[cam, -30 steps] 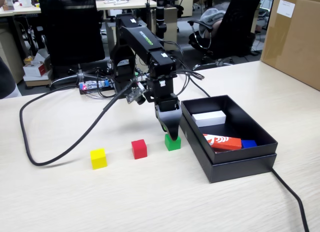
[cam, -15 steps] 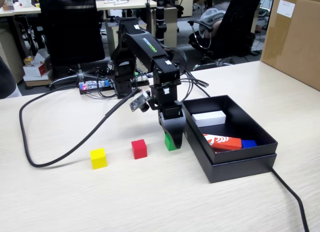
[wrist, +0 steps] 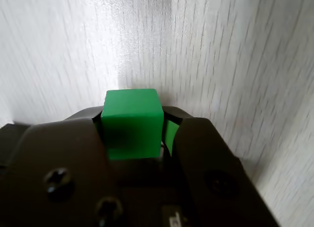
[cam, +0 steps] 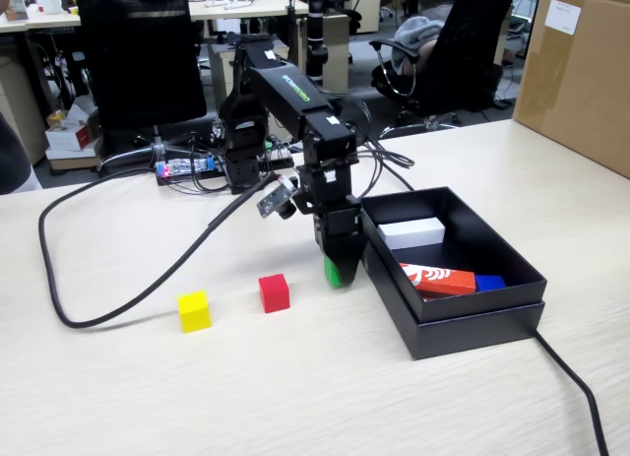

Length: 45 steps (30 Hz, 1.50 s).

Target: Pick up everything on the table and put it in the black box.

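Here, glossy green cube (wrist: 131, 123) between black fingers (wrist: 64, 158), seemingly lifted

The black gripper (cam: 338, 271) now clamps the small green plastic cube (cam: 334, 272), which a second ago sat free on the pale wood-grain table (cam: 295, 377). The cube is lifted slightly and sits nearer the shallow black cardboard box (cam: 463, 323).

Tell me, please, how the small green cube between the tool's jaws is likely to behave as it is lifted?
The small plain green cube probably stays rigid: its edges look crisp and undeformed between the jaws of the black tool. Its flat faces suggest a stable grip, though the smooth surface might slip a little. It seems light for its size, being far smaller than the shallow matte black cardboard box.
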{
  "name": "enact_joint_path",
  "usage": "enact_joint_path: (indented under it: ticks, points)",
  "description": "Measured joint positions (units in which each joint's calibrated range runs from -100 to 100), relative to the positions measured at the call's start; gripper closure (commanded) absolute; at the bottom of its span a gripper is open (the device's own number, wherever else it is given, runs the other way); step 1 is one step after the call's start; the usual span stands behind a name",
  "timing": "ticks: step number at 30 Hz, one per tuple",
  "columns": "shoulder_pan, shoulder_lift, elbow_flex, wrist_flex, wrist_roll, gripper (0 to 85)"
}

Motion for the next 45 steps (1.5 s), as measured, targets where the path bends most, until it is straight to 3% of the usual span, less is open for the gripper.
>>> enact_joint_path:
  ticks: [7,14,18,28,41,43,45]
  points:
    - [0.6,-26.1,-0.5,-8.4,0.0,84.7]
    - [5.8,-41.0,2.6,-10.0,0.2,84.6]
    - [8.2,-34.2,7.7,-10.1,1.3,84.6]
    - [8.2,-7.0,19.7,-10.1,1.8,84.6]
    - [8.9,-3.0,19.7,-10.1,2.2,84.2]
    - [8.9,-2.8,19.6,-10.1,2.2,74.6]
    - [8.9,-3.0,18.9,-10.1,2.2,72.2]
